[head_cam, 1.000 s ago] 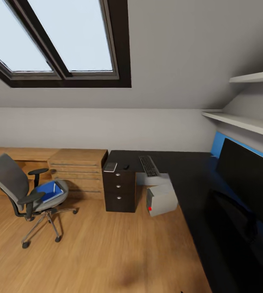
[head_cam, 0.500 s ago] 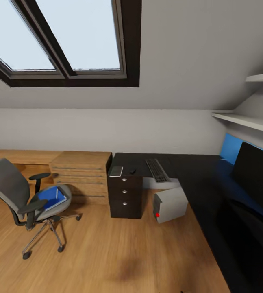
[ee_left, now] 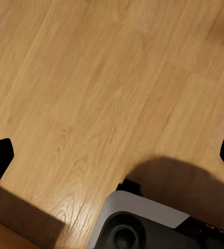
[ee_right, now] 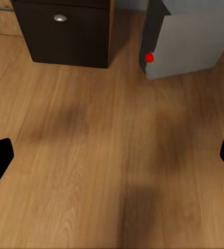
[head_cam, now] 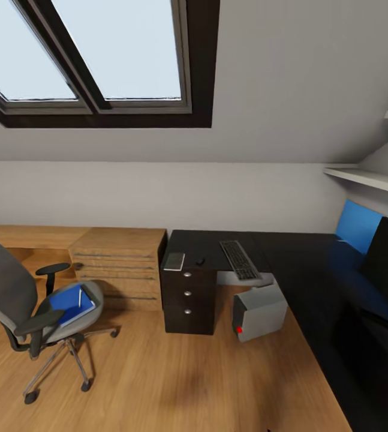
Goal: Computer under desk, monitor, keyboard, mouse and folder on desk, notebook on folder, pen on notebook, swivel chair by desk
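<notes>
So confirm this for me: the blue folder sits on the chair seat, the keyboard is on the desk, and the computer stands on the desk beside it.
Not quite. The computer stands on the floor by the drawer unit, not on the desk; the head view shows it. The folder is on the chair seat and the keyboard is on the desk, as you said.

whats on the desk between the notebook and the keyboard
In the head view, a small dark mouse lies on the black desk between the notebook and the keyboard, closer to the notebook and apart from both.
</notes>
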